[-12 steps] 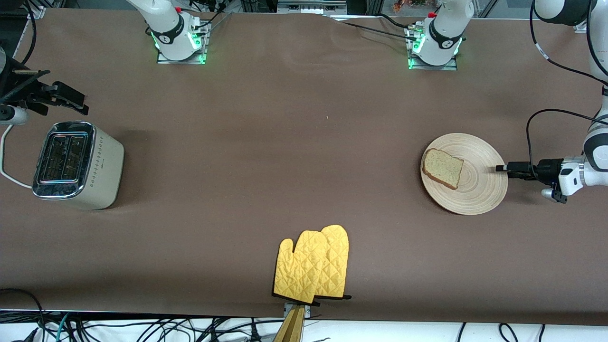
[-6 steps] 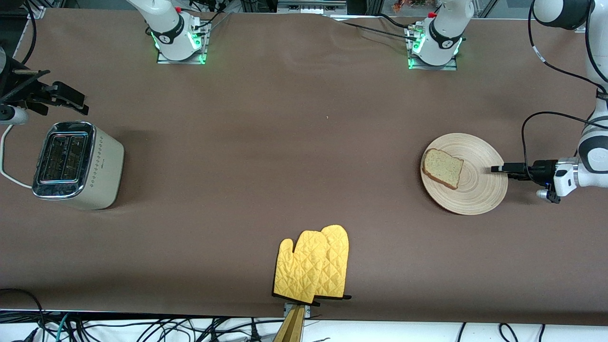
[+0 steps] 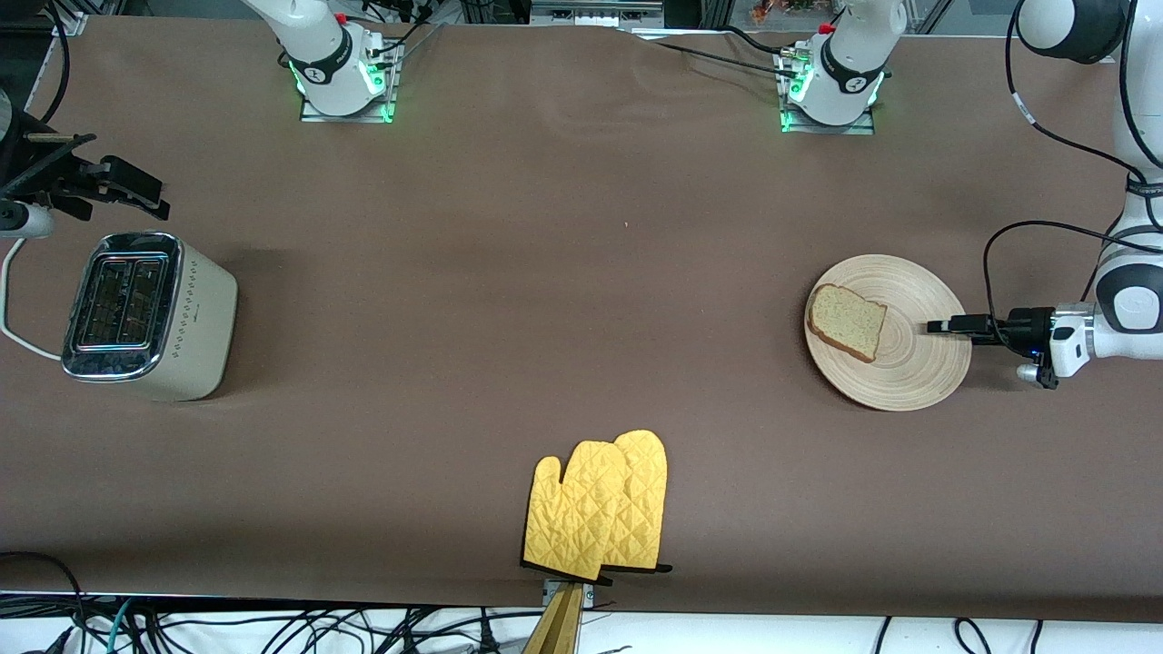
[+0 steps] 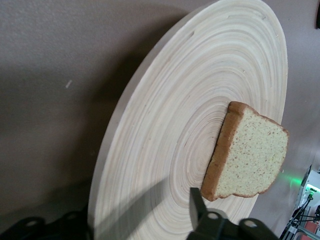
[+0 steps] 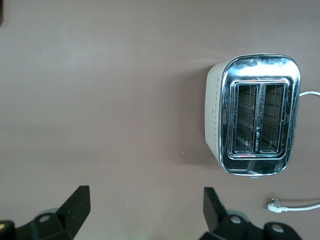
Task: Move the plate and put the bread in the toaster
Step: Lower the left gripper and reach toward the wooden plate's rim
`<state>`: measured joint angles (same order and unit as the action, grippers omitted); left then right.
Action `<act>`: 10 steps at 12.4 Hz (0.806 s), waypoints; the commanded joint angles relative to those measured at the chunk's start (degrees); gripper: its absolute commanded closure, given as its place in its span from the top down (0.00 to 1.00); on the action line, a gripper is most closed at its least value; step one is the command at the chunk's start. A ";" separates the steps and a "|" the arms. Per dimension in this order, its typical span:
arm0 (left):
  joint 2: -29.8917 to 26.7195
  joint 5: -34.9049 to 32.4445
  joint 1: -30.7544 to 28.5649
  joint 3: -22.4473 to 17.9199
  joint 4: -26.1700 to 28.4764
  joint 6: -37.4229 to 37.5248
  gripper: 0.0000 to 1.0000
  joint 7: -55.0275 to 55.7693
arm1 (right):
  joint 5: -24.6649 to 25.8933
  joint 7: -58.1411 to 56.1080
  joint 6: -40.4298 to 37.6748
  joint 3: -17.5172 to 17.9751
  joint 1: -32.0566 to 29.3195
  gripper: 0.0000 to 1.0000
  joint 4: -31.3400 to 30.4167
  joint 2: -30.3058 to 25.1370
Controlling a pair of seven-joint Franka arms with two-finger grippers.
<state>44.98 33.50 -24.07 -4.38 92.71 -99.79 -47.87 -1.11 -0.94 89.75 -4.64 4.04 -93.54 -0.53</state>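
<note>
The wooden plate (image 3: 909, 372) lies at the left arm's end of the table. The bread (image 3: 847, 321) lies on it, toward the rim nearest the toaster. My left gripper (image 3: 936, 325) is open and reaches in sideways over the plate's rim. In the left wrist view (image 4: 140, 215) one finger (image 4: 197, 200) is over the plate (image 4: 165, 125) close to the bread (image 4: 250, 152), and the other is dark past the rim. The toaster (image 3: 150, 313) stands at the right arm's end, slots up and empty. My right gripper (image 3: 136, 186) waits open in the air beside it, and the right wrist view (image 5: 145, 195) shows the toaster (image 5: 257, 115).
A pair of yellow oven mitts (image 3: 600, 509) lies at the table's near edge, in the middle. The toaster's white cord (image 3: 14, 327) loops round beside it, and its plug (image 5: 274, 204) lies on the table.
My left gripper has slid in over the plate toward the bread. The plate, the bread and the right arm have not moved.
</note>
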 commanded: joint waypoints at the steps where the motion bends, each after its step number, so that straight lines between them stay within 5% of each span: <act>1: 0.63 2.10 0.08 -0.10 0.19 0.21 0.33 -1.70 | -0.39 -0.56 -0.63 -0.02 -0.26 1.00 0.28 -0.26; 4: 0.81 2.18 0.08 -0.10 0.28 0.21 0.04 -1.62 | -0.39 -0.56 -0.55 -0.02 -0.26 1.00 0.37 -0.26; 10: 0.81 1.83 0.17 1.74 -0.51 5.81 0.00 -4.23 | -0.39 -0.56 -0.46 -0.02 -0.26 1.00 0.28 -0.26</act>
<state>45.47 34.49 -24.20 -3.84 92.69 -96.29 -49.58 -1.11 -0.94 89.73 -4.67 4.04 -93.54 -0.53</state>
